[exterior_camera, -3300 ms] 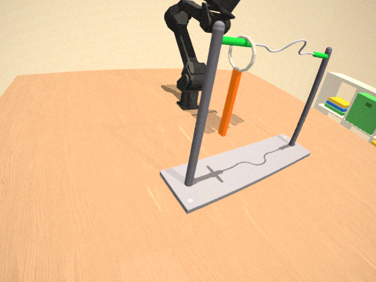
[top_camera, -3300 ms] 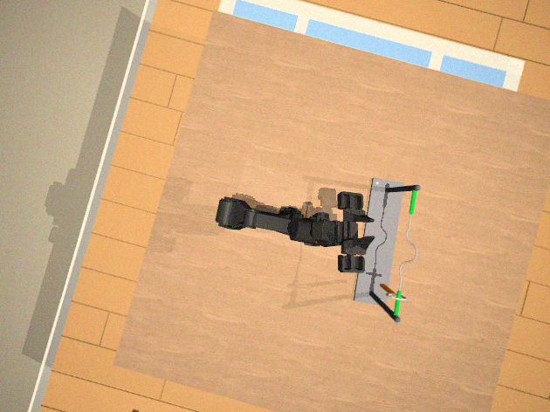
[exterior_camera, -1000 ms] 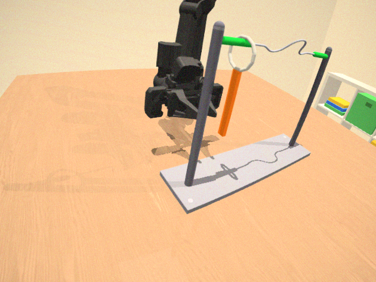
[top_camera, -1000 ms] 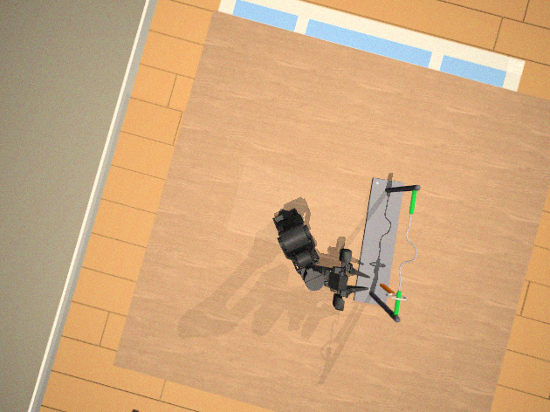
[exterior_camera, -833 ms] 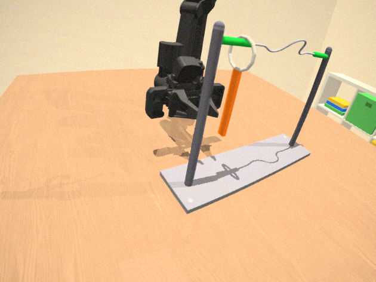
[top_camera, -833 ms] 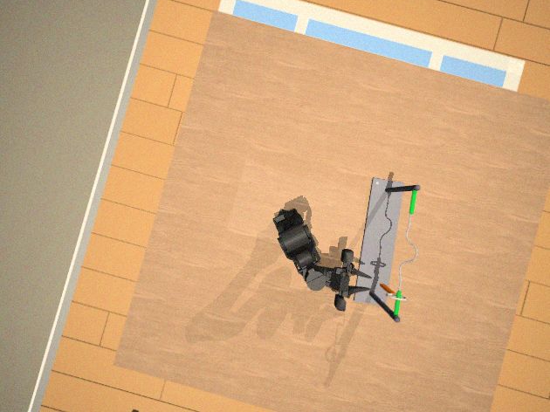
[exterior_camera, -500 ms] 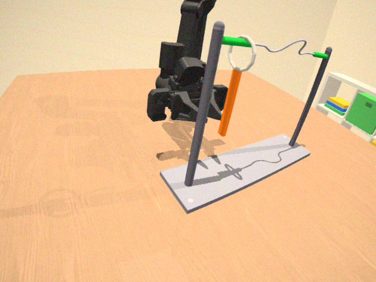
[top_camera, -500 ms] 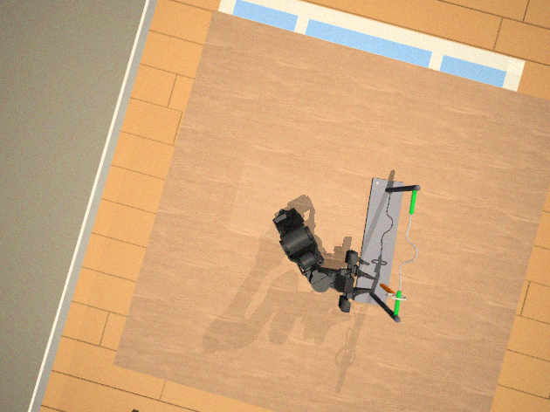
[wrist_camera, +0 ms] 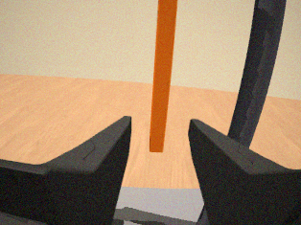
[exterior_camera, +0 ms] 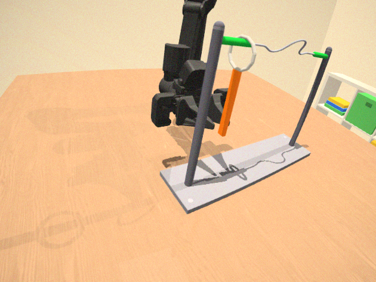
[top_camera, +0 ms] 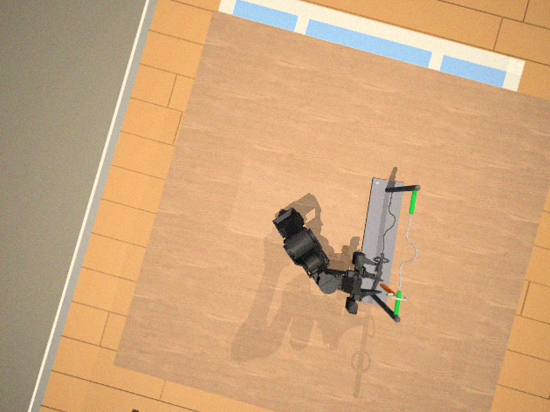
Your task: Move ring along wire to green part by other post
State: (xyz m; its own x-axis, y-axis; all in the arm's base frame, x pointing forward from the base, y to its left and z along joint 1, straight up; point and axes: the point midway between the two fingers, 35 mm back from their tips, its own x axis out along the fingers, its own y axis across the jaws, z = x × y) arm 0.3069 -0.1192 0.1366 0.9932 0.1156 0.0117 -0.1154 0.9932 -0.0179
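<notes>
In wrist view we lose ring above orange handle [top_camera: 387, 289] [exterior_camera: 230, 102] [wrist_camera: 164, 70]; gripper [top_camera: 374, 284] [exterior_camera: 221, 125] [wrist_camera: 160, 124] points toward handle, part-open, seemingly short of it.

The top view looks steeply down from high above the grey base plate [top_camera: 375, 219] [exterior_camera: 250, 172] [wrist_camera: 153, 196], farthest back of the three. The exterior view sits closer, above table height, off one end of the plate, and faces obliquely along it toward the far end. The wrist view is nearest, looking low across the plate from beside it. Top and exterior share the whole plate; the wrist catches only part.
</notes>
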